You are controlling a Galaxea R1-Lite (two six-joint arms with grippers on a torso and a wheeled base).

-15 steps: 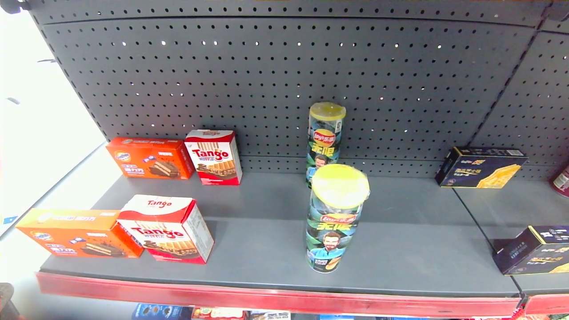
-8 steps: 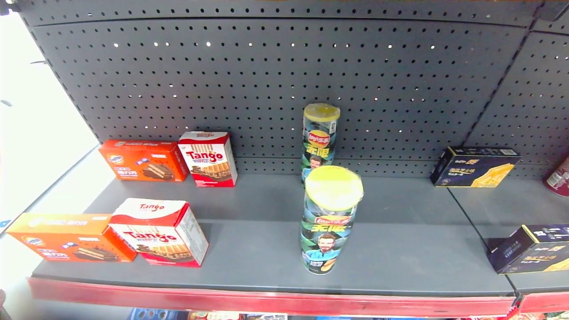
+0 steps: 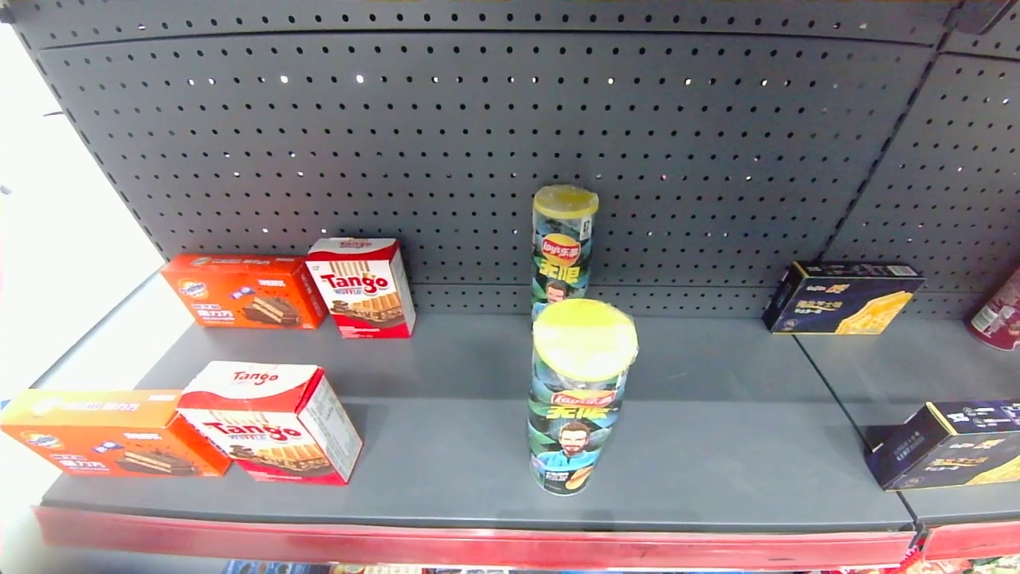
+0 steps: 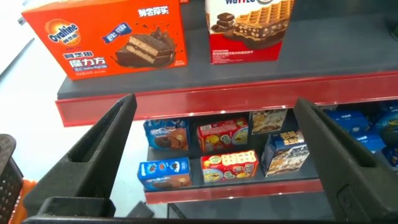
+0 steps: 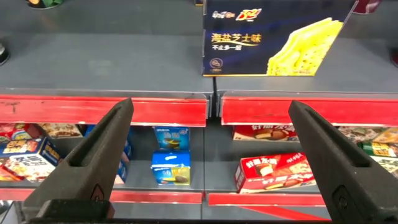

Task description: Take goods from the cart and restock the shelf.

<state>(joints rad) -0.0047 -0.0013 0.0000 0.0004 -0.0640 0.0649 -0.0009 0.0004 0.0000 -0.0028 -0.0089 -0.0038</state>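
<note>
On the grey shelf [image 3: 717, 446] two chip cans with yellow lids stand upright, one at the front [image 3: 580, 395] and one behind it [image 3: 562, 243] by the pegboard. At the left are two orange boxes [image 3: 111, 434] [image 3: 243, 291] and two red-and-white wafer boxes [image 3: 275, 422] [image 3: 362, 287]. My left gripper [image 4: 214, 106] is open and empty, in front of the shelf's red edge [image 4: 217, 96], below the front orange box [image 4: 109, 37]. My right gripper [image 5: 211, 109] is open and empty too, facing a dark blue box [image 5: 270, 40].
Two dark blue boxes [image 3: 841, 296] [image 3: 948, 442] and part of a red can [image 3: 996, 315] sit on the adjoining shelf section to the right. A lower shelf holds several small snack boxes [image 4: 224, 152] [image 5: 171, 168]. Bare shelf lies on both sides of the cans.
The whole head picture has slid a little to the left, so the camera moved. The goods on the shelf stand where they were.
</note>
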